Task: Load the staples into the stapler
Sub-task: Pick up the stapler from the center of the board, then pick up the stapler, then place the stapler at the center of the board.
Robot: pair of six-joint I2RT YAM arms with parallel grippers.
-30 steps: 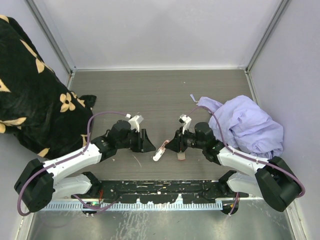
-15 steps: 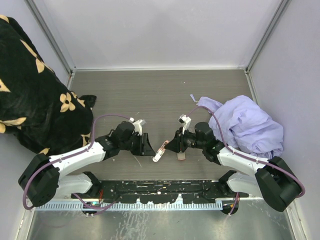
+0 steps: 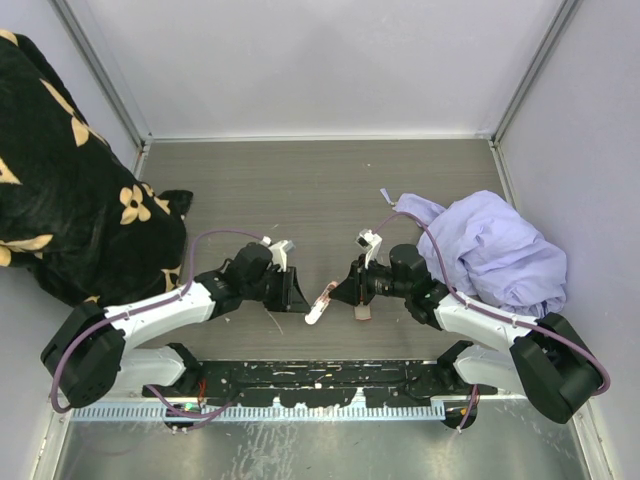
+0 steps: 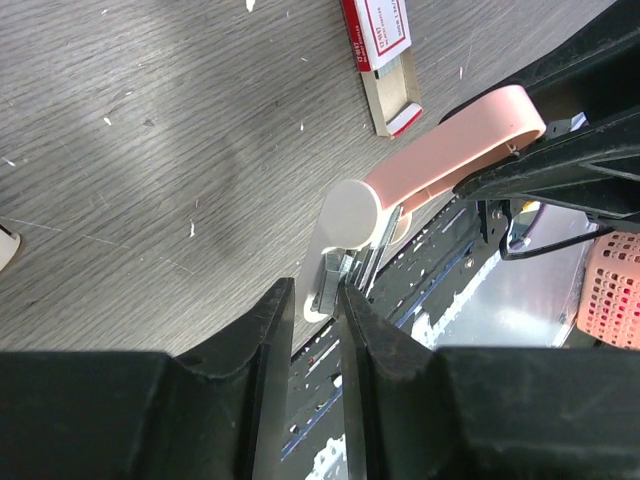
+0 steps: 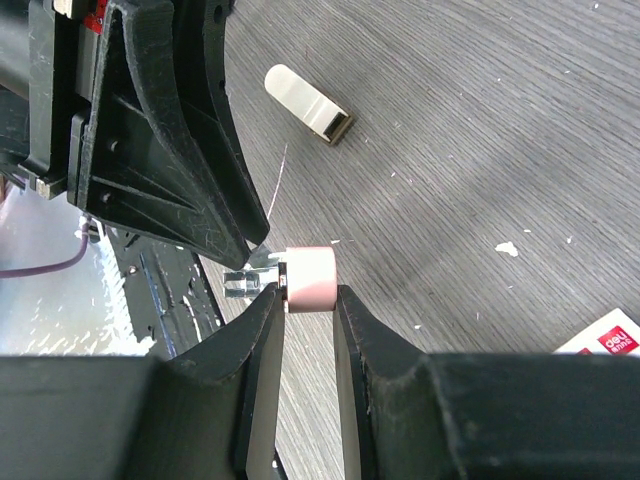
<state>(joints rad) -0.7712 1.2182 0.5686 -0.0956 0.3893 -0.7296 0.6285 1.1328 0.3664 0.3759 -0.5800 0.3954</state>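
My right gripper [image 5: 308, 292] is shut on the pink stapler [image 5: 310, 278] and holds it above the table, its top arm [image 4: 450, 140] raised over the white base [image 4: 345, 215]. The stapler's metal magazine [image 4: 335, 285] sticks out toward my left gripper [image 4: 317, 292]. That gripper's jaws stand narrowly open astride the magazine, the right finger [image 4: 352, 305] against it and a small gap on the other side. In the top view the two grippers [image 3: 298, 293] [image 3: 335, 293] meet at the stapler [image 3: 320, 300]. The staples [image 4: 385, 45], a red-and-white box with its tan tray slid out, lie on the table just beyond.
A black flowered blanket [image 3: 60, 180] fills the left side and a lavender cloth [image 3: 490, 250] the right. A small beige piece with a metal end [image 5: 305, 100] lies on the table. A pink basket [image 4: 612, 290] sits beyond the near edge by the mounting rail [image 3: 320, 380].
My left gripper has moved right up to the stapler, and its jaws have narrowed around the magazine. The right gripper and the stapler have held still.
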